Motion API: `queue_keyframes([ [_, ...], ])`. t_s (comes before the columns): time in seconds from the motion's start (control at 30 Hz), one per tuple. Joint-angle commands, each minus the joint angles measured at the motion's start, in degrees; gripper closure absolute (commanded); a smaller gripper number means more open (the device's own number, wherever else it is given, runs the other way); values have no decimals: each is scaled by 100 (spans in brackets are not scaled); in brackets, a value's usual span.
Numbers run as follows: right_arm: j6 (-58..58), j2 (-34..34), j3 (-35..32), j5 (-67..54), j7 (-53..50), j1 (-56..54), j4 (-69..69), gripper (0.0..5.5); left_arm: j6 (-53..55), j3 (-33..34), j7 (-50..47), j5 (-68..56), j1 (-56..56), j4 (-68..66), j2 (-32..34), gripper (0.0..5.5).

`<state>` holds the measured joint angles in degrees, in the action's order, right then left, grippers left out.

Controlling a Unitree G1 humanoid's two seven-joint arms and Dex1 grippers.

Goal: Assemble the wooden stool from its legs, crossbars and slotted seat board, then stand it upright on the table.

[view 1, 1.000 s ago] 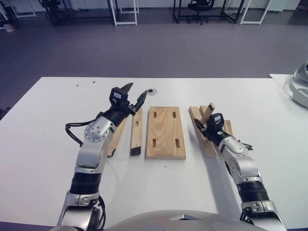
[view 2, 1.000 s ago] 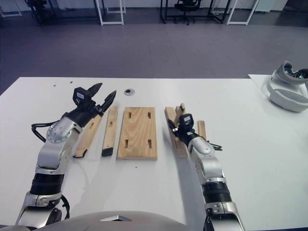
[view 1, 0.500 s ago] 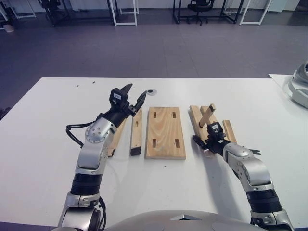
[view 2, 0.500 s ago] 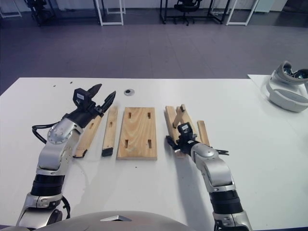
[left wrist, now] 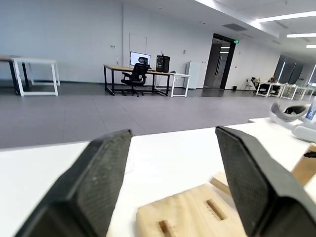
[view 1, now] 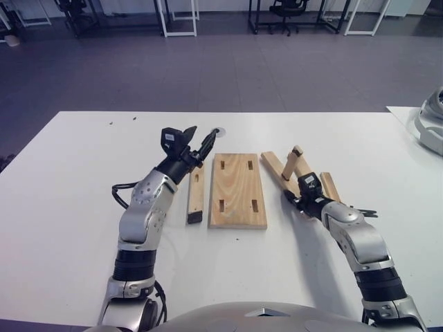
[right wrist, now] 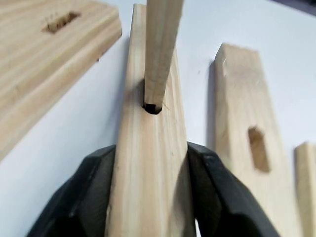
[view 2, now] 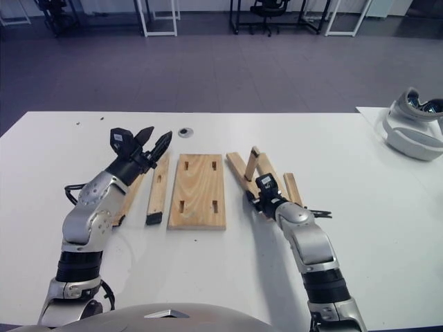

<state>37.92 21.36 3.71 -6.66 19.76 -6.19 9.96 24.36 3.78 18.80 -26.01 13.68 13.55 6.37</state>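
The slotted seat board (view 1: 238, 190), flat pale wood, is lying well apart from the edges of the white table (view 1: 69, 207). The right gripper (view 1: 299, 197) is clamping a square leg (view 1: 275, 166) with a crossbar (view 1: 295, 163) pegged in. The left gripper (view 1: 203, 133) is hovering, spread wide, over another leg (view 1: 196, 190).

Seat board (view 1: 239, 181): one. Leg (view 1: 196, 188): four (one half hidden). Crossbar (view 1: 296, 162): two.

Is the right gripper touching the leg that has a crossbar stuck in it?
Touching. In the right wrist view the right gripper's fingers press against both sides of the leg, with no gap.
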Motion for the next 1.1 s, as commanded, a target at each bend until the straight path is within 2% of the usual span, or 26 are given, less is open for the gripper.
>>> queue_keyframes([
  [0.03,-1352,517,197,114,803,-535,532,341,989,624,-477,-1483,436,117,-472,239],
  [0.13,-2353,597,451,141,1279,-658,653,341,1657,1053,-957,-2831,703,8,-839,239],
  [0.23,-2925,484,613,118,1489,-735,794,341,2004,1253,-1400,-3789,859,-2,-1049,191],
  [0.47,-3203,339,695,15,1640,-723,897,341,2190,1147,-1710,-4400,857,125,-975,68],
  [0.53,-3197,317,687,-55,1698,-690,923,341,2127,1045,-1602,-4386,822,231,-938,64],
  [1.1,-3195,338,551,-338,1852,-487,1088,341,1630,881,-1753,-4472,316,573,-999,355],
])
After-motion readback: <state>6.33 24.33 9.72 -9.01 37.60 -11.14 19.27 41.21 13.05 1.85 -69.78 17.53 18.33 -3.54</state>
